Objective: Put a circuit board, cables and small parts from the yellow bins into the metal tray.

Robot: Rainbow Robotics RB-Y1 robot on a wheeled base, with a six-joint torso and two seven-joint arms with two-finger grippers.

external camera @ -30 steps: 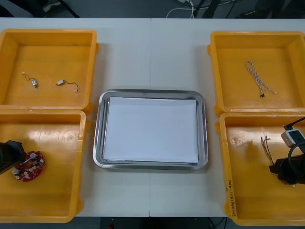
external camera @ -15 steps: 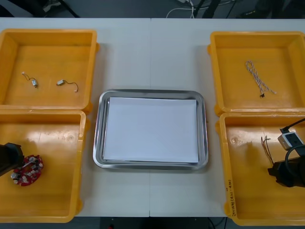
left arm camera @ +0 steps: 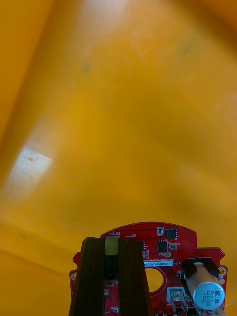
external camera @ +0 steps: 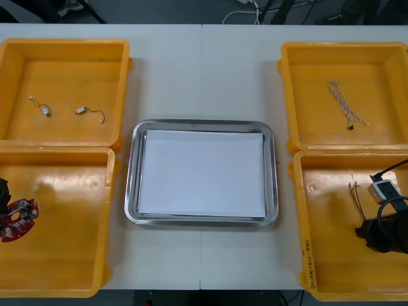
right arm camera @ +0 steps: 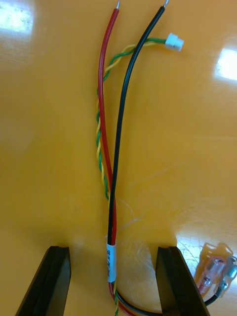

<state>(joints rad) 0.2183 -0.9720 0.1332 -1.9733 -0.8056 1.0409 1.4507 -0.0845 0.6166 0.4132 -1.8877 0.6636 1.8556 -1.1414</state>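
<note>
Since the earlier frame, the circuit board [external camera: 18,220] has travelled with the left gripper [left arm camera: 112,247] toward the outer wall of the near-left bin [external camera: 64,261]. The right gripper [right arm camera: 112,252] has eased slightly back along its cables.

**Left gripper.** The fingers are closed on a part that stands up from the circuit board's face, with only that part between them. The rest of the board projects to one side of the fingers, capacitor end outermost. This grip holds the board by one of its components. The board appears to be raised off the bin floor; the tray [external camera: 131,182] lies well off to the gripper's inner side on the surface [external camera: 204,70].

**Right gripper.** The fingers are spread wide and hold nothing. The cable bundle [right arm camera: 117,148] lies on the floor of the near-right bin [external camera: 331,255] and runs lengthwise between the fingers, with its white label sleeve [right arm camera: 111,261] centred in the gap. The red, black and twisted yellow-green leads fan out ahead of the fingertips. This alignment suits closing across the sleeve, where the leads are gathered.
</note>
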